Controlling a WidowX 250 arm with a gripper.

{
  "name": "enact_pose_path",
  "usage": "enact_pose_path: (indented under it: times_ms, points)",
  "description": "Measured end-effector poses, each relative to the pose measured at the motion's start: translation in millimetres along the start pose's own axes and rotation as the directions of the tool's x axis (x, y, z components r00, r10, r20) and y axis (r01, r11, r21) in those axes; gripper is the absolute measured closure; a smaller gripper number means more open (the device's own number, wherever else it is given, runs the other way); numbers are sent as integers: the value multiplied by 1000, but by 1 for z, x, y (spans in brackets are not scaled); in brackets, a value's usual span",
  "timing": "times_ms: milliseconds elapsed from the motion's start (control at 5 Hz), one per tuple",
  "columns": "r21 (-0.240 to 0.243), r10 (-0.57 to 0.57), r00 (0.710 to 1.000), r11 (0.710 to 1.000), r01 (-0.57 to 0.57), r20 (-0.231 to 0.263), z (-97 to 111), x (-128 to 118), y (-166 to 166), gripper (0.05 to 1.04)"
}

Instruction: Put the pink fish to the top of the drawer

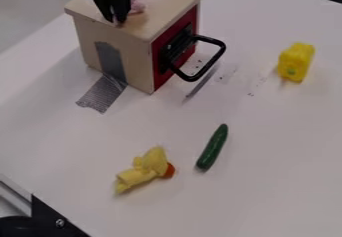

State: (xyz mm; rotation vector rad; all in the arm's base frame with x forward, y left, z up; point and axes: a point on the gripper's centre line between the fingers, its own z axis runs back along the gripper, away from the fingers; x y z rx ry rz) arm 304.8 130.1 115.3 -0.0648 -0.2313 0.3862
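- Pink fish (137, 5): located at the top of the drawer box (112, 25), partly hidden behind the gripper (117, 21).
- Gripper: positioned over the box top, pointing down; whether it is released or grasping the fish cannot be determined.
- Drawer box: pale wood, red front (159, 61), black looped handle (217, 56) projecting from it.
- Grey tape (105, 92): runs down the box's side onto the white table (267, 166).
- Dark marks: on the table near the handle.
- Green cucumber (213, 147): lies on the table, in the foreground.
- Pale yellow toy (152, 165): lies beside the cucumber, orange-red at one end.
- Bright yellow object (296, 62): well apart from the box, beyond the handle.
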Motion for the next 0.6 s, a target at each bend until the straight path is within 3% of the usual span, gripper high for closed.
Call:
enact_pose_path:
  times_ms: [200, 400, 600]
  points:
    - [-13, -6, 1000, 1000, 6, -11, 6, 2, -2, 531]
    - [-28, -26, 1000, 999, 26, 7, 26, 2, -8, 226]
    - [-40, -43, 999, 998, 44, 28, 50, -3, -14, 79]
